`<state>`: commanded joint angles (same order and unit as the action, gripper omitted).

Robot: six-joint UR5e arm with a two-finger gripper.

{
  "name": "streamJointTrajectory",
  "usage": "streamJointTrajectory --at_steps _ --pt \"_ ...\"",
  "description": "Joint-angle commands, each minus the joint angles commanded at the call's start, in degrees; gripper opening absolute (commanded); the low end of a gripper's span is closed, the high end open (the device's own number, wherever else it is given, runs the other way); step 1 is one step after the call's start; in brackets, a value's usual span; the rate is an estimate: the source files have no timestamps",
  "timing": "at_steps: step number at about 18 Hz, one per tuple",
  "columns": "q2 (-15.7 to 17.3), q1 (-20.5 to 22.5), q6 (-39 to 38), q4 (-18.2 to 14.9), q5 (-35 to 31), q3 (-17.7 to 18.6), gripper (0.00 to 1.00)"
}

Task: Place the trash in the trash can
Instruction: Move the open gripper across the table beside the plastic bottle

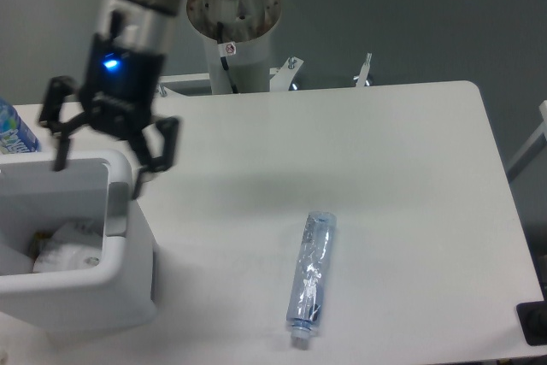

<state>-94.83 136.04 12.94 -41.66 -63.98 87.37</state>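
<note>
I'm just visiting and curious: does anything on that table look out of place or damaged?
Yes. A flattened clear plastic bottle lies on the table, apart from the trash can. The crumpled white wad is already inside the can.
</note>
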Motion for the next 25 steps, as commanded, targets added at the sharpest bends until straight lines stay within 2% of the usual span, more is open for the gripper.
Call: streamJointTrajectory --at_steps 3,6,10,14,16,22,25 --pt "-0.4 4.7 -0.7 -0.1 -0.3 -0.3 1.0" --pt "-3.1 9.7 0.2 0.0 -1.7 -0.6 1.0" --pt "-10.3 13.0 3.8 -0.1 -2.7 -7.6 1.0" --pt "-13.8 13.0 11.9 -0.1 -11.3 -8.0 1.0" --pt "-14.9 13.0 13.1 -0.1 -12.2 -7.7 1.0" --pt "-19.4 12.9 11.3 -0.1 -12.8 -7.7 1.0" --pt "-21.9 12.8 7.4 0.2 -12.4 -8.0 1.0"
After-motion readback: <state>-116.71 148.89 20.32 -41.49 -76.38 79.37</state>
